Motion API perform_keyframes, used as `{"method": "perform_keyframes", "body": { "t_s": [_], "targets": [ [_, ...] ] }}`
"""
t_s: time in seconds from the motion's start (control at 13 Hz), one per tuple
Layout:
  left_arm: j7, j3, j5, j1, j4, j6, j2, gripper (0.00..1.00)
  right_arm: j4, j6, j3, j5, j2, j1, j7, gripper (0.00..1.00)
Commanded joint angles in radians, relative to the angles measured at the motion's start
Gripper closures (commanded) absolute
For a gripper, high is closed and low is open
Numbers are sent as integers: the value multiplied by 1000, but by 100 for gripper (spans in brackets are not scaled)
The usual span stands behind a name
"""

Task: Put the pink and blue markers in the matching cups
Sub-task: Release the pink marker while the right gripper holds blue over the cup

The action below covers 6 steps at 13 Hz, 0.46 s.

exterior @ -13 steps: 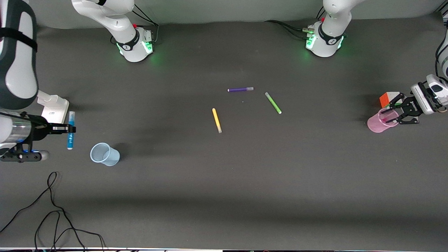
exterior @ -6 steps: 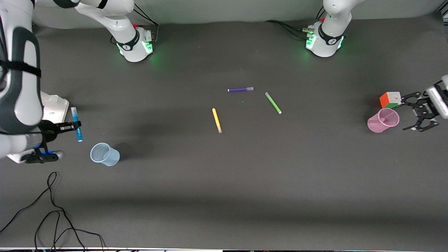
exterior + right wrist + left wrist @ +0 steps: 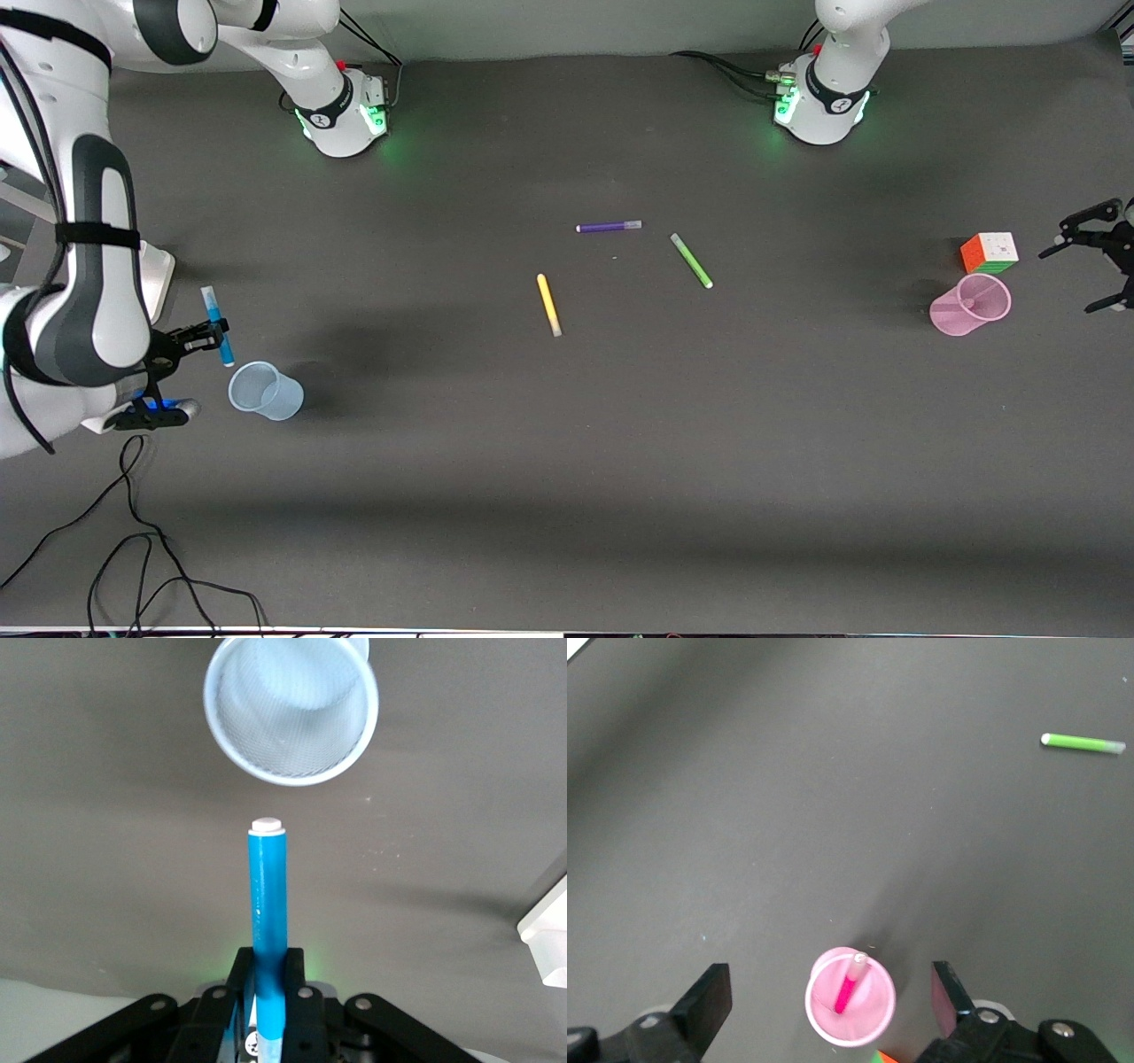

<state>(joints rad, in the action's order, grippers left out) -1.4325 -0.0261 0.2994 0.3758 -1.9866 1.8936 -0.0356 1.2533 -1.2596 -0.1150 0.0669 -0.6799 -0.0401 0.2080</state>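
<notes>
**A:** Blue marker (image 3: 217,326) status?

**B:** Clamped in the right gripper (image 3: 205,337), fingers closed on its upper barrel, in the air at the right arm's end of the table. It's tilted, lower tip just short of the blue cup (image 3: 265,391). In the right wrist view the marker (image 3: 267,904) points at the cup's rim (image 3: 291,704) but isn't over the mouth.

**A:** Room around the cup?

**B:** Bare mat on every side. A white block (image 3: 159,275) sits near the arm, apart from the cup. Loose black cables (image 3: 133,523) lie nearer the front camera, well apart.

**A:** Pink side?

**B:** Pink marker (image 3: 849,985) stands leaning inside the pink cup (image 3: 970,306). Left gripper (image 3: 1091,266) is at the table's edge on the left arm's end, fingers spread wide, holding nothing, clear of the cup. A coloured cube (image 3: 990,252) sits just beside the cup, farther from the front camera.

**A:** Middle of the table?

**B:** Yellow pen (image 3: 548,304), green pen (image 3: 691,260), purple pen (image 3: 609,227), all lying flat, apart from each other and well apart from both grippers.
</notes>
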Motion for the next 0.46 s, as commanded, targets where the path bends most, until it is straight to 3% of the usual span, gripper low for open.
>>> {"method": "perform_keyframes", "body": {
  "t_s": [0.0,0.38],
  "targets": [
    [356,35,-170,-102,49,-80,-61,0,-135,43,12,10,-116,-26,27,88],
    [896,297,-336,-118,218,-250,-60,0,-161,23,20,14,-178,-27,31,88]
  ]
}}
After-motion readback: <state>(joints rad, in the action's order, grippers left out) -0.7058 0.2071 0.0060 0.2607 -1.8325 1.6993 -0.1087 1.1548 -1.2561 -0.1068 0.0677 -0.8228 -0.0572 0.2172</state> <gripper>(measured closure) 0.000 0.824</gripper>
